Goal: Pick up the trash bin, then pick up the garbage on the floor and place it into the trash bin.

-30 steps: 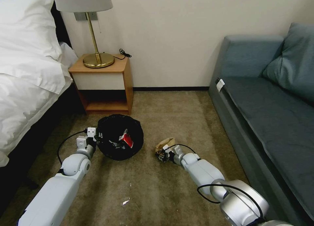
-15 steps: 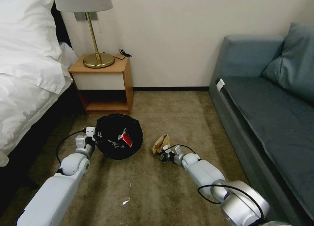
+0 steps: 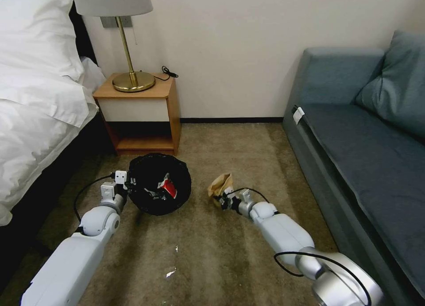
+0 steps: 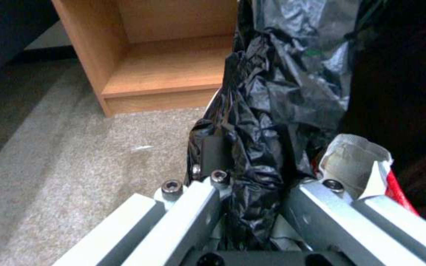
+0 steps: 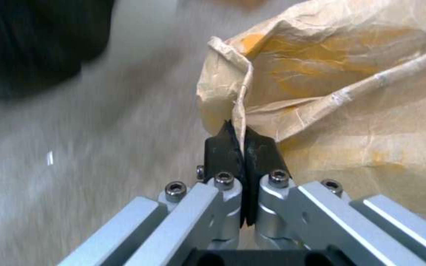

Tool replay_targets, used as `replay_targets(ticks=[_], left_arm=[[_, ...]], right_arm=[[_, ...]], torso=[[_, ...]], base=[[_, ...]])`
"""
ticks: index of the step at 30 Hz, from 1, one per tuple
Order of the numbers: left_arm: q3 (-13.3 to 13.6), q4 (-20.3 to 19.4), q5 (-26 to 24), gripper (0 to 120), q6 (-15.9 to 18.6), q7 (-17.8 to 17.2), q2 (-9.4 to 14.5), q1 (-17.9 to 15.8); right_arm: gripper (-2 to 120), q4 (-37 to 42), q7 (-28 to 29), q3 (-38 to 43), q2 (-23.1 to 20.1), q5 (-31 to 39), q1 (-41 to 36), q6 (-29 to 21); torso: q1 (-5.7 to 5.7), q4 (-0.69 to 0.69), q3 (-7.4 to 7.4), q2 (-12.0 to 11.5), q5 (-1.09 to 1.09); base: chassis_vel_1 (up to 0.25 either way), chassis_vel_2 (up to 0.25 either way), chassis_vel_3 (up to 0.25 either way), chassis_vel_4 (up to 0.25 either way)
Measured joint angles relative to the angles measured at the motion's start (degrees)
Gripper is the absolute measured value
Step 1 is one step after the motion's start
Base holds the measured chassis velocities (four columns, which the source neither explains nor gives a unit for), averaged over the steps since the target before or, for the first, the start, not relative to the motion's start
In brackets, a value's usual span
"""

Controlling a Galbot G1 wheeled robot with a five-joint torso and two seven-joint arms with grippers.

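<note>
1. My left gripper (image 3: 127, 187) clamps the liner-draped rim of the trash bin (image 3: 159, 184), which sits in front of the nightstand (image 3: 141, 113); I'd keep it level.
2. Right of the bin, my right gripper (image 5: 244, 145) is pinched tight on an edge of the crumpled brown paper (image 5: 331, 96). I'd carry it slowly over the bin's mouth before letting go.

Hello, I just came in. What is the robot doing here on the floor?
It is clearing litter from the carpet. The left hand is clamped on the rim of the trash bin, pinching its black liner bag; a red-and-white packet lies inside. The right hand is shut on an edge of the crumpled brown paper, beside the bin and not yet over it.
</note>
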Motion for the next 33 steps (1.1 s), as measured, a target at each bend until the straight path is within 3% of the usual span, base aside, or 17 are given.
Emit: replay_targets(ticks=[2, 12, 15, 17, 26, 33], left_arm=[[0.2, 0.9, 0.0, 0, 0.0, 0.0, -0.6, -0.6], [-0.5, 1.3, 0.0, 0, 0.1, -0.6, -1.1, -0.6], [-0.8, 1.3, -0.4, 0, 0.3, -1.0, -1.0, -1.0], [-1.4, 1.3, -1.4, 0, 0.6, -1.6, -1.1, -1.6], [-0.7, 1.4, -2.4, 0, 0.9, -2.9, -1.9, -3.4], [-0.4, 1.1, -3.2, 0, 1.1, -3.3, -1.7, -3.9]], right_arm=[[0, 6.3, 0.0, 2.1, -2.0, 0.5, -0.5, -0.2], [0, 18.6, -1.1, 3.1, -5.3, 4.8, 0.6, -1.6], [0, 24.6, -2.3, 1.6, -6.7, 9.2, 0.9, -4.3], [0, 31.9, -3.6, -1.3, -8.2, 16.9, 1.3, -7.8], [0, 43.0, -4.7, -8.5, -6.9, 34.0, 1.7, -15.0], [0, 42.2, -4.8, -13.0, -3.2, 36.7, 0.8, -16.2]], torso=[[0.00, 0.00, 0.00, 0.0, 0.00], [0.00, 0.00, 0.00, 0.0, -0.01], [0.00, 0.02, 0.00, 0.0, 0.00], [0.00, 0.00, 0.00, 0.0, 0.00], [0.00, 0.00, 0.00, 0.0, -0.02], [0.00, 0.02, 0.00, 0.0, -0.02]], base=[[0.000, 0.000, 0.000, 0.000], [0.000, 0.000, 0.000, 0.000], [0.000, 0.000, 0.000, 0.000], [0.000, 0.000, 0.000, 0.000], [0.000, 0.000, 0.000, 0.000], [0.000, 0.000, 0.000, 0.000]])
